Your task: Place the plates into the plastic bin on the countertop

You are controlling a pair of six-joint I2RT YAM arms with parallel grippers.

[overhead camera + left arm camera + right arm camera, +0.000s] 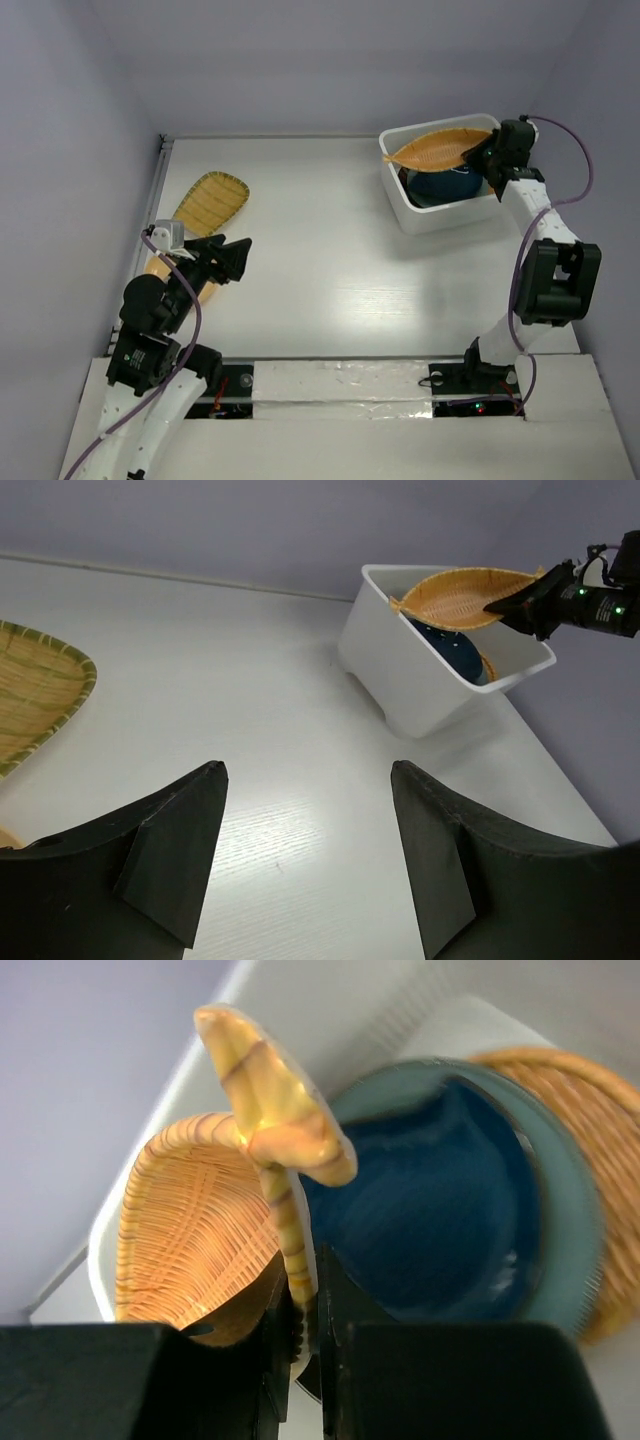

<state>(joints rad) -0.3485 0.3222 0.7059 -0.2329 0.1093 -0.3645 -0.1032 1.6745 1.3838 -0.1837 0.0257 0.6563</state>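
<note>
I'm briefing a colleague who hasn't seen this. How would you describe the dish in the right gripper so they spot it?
Find the white plastic bin at the far right of the countertop. The right gripper holds the orange boat-shaped plate over it. Unlike the dark blue plate beneath and the yellow ribbed plate at left, it tapers to a point.
</note>
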